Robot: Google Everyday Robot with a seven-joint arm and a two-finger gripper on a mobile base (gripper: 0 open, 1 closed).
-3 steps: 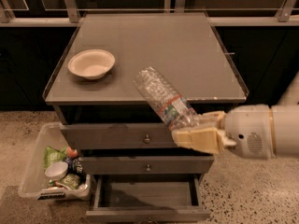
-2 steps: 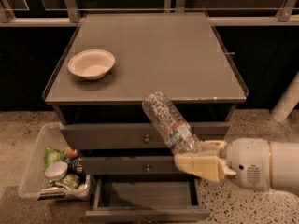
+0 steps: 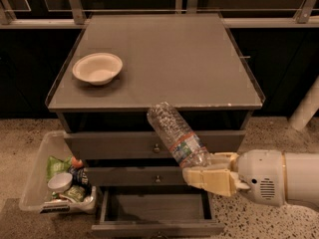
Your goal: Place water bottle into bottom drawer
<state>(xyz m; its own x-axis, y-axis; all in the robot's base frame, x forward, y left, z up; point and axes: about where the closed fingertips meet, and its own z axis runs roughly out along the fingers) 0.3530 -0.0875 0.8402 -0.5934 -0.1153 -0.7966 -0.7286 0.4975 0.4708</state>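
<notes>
My gripper (image 3: 207,171) reaches in from the right, its cream fingers shut on the water bottle (image 3: 174,136). The clear crinkled bottle tilts up and to the left, its label band just above the fingers and its cap end hidden in the grasp. It hangs in front of the top and middle drawer fronts. Below it, the bottom drawer (image 3: 155,207) is pulled open, showing a shallow grey box with nothing visible inside.
A cream bowl (image 3: 97,67) sits on the cabinet top (image 3: 199,63) at the left. A clear plastic bin (image 3: 35,183) with several snack items stands on the floor left of the drawers. The top drawer knob (image 3: 156,147) and the middle drawer knob (image 3: 158,179) show on their shut fronts.
The gripper has carried the bottle downward and slightly left, from beside the cabinet's top edge to the level of the middle drawer front. The bottom drawer stays open.
</notes>
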